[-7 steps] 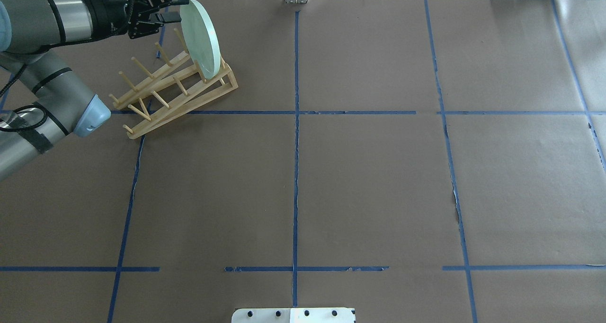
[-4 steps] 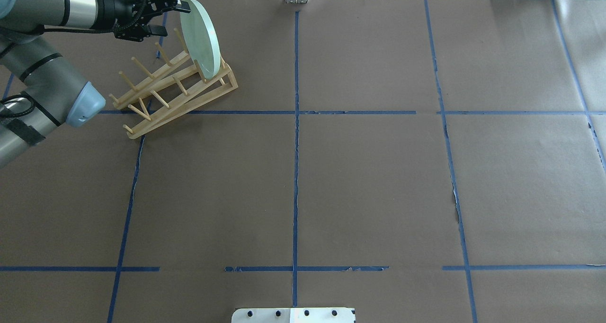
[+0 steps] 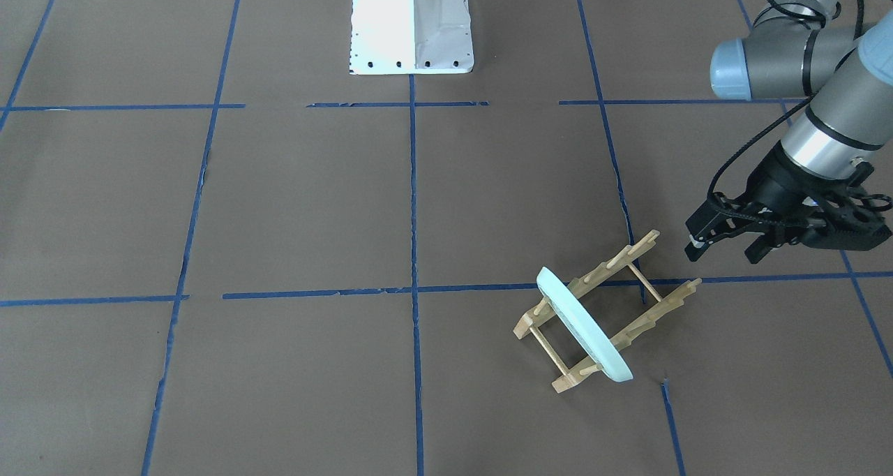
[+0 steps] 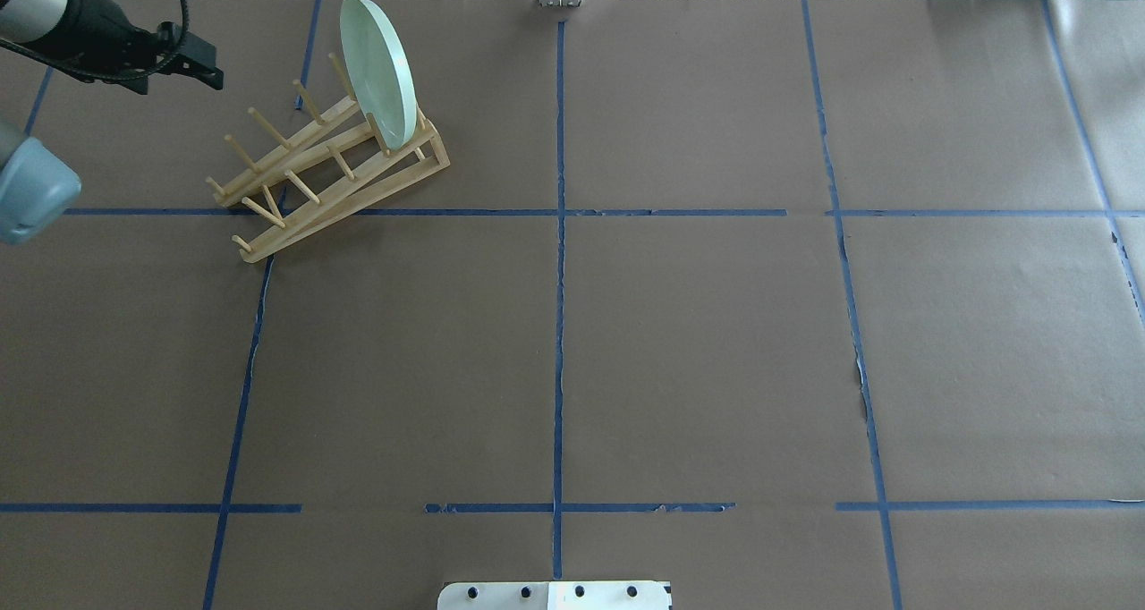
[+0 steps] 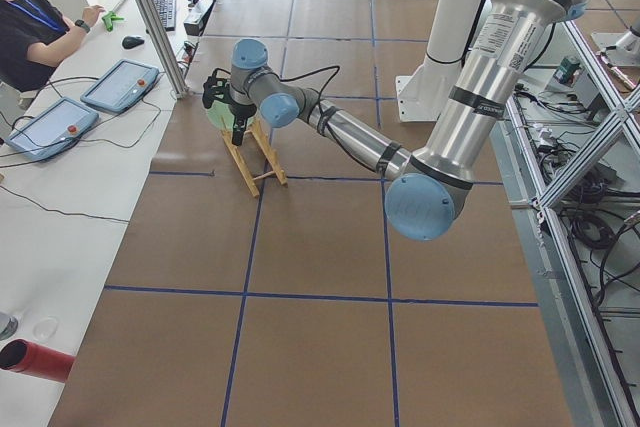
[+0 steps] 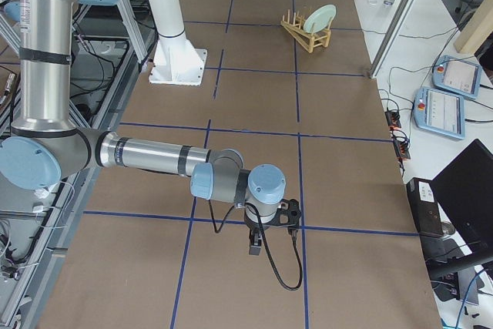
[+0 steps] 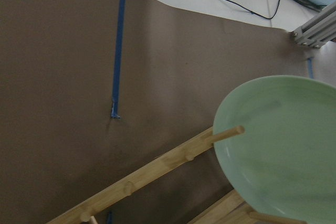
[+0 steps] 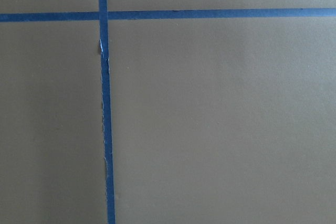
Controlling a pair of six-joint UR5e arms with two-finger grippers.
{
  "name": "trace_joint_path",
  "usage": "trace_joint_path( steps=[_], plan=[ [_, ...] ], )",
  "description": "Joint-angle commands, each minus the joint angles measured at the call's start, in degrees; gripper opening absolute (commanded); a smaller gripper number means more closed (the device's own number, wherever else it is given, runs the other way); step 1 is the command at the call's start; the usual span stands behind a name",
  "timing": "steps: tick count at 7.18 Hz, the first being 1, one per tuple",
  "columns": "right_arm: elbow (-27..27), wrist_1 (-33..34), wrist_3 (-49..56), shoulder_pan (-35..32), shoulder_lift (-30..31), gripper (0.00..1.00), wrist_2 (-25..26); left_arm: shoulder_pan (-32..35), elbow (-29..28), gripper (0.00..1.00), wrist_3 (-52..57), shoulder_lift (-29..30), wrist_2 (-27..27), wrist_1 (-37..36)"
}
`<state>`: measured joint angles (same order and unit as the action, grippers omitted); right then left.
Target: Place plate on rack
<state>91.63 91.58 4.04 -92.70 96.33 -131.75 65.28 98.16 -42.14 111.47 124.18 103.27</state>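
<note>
Two black fingers (image 3: 700, 237) of the left gripper (image 3: 725, 253) stand apart, empty, near the light-wood pegged rack (image 3: 656, 307). The round mint-green glossy plate (image 3: 584, 328) stands on edge between the rack's end pegs (right gripper (image 6: 255, 244): open).

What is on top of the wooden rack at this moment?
Only the plate, standing on edge in the end slot of the rack. The other pegs hold nothing. Where its lower edge rests is hidden by the rack itself.
</note>
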Motion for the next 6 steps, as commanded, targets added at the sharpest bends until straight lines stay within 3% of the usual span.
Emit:
trace_joint_path(
  steps=[1, 2, 3, 4, 5, 6],
  plan=[
    [-0.05, 0.00, -0.09, -0.03, 0.00, 1.00, 0.00, 8.77, 3.18, 1.00, 29.86, -2.14, 0.01, -19.25],
    [-0.05, 0.00, 0.00, -0.03, 0.00, 1.00, 0.00, 13.08, 2.22, 1.00, 40.89, -2.23, 0.01, -26.21],
    [0.04, 0.00, 0.00, -0.03, 0.00, 1.00, 0.00, 18.17, 0.91, 1.00, 50.22, -4.49, 1.32, -27.93],
    [-0.05, 0.00, 0.00, -0.03, 0.00, 1.00, 0.00, 21.00, -0.32, 1.00, 51.53, -10.52, 10.81, -27.08],
    [-0.05, 0.00, 0.00, 0.06, 0.00, 1.00, 0.00, 22.08, -1.90, 1.00, 51.90, -14.14, 16.04, -25.15],
    [-0.05, 0.00, 0.00, -0.03, 0.00, 1.00, 0.00, 22.09, -2.09, 1.00, 51.46, -16.96, 16.01, -23.57]
  ],
)
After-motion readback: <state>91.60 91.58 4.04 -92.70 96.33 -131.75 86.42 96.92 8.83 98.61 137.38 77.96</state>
